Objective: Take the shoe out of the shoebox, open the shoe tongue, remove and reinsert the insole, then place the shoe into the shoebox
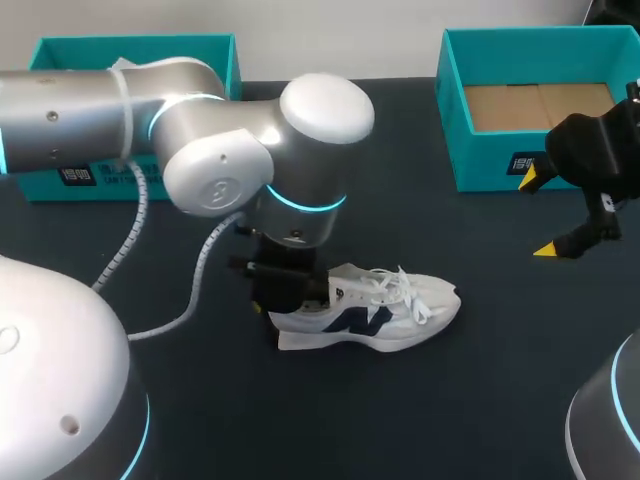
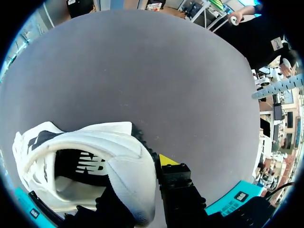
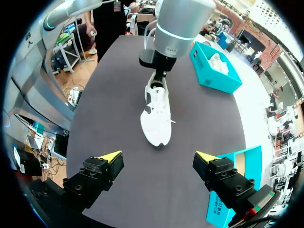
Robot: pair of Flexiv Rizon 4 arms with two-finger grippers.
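A white shoe (image 1: 385, 305) with a navy logo stands on its sole on the dark table, toe pointing right. My left gripper (image 1: 292, 298) comes down on its heel. In the left wrist view the left gripper (image 2: 142, 178) is shut on the heel wall of the shoe (image 2: 95, 147), one finger inside the opening, the other outside with its yellow tip showing. My right gripper (image 1: 545, 215) hangs open off to the right, in front of the empty teal shoebox (image 1: 480, 170). Seen from the right wrist, the shoe (image 3: 156, 116) lies well ahead of the open right gripper (image 3: 156, 157).
A second teal box (image 1: 130, 50) stands at the back left, behind my left arm; the right wrist view shows this box (image 3: 209, 78) holding another white shoe. Bare dark tabletop (image 1: 430, 420) lies in front of the shoe.
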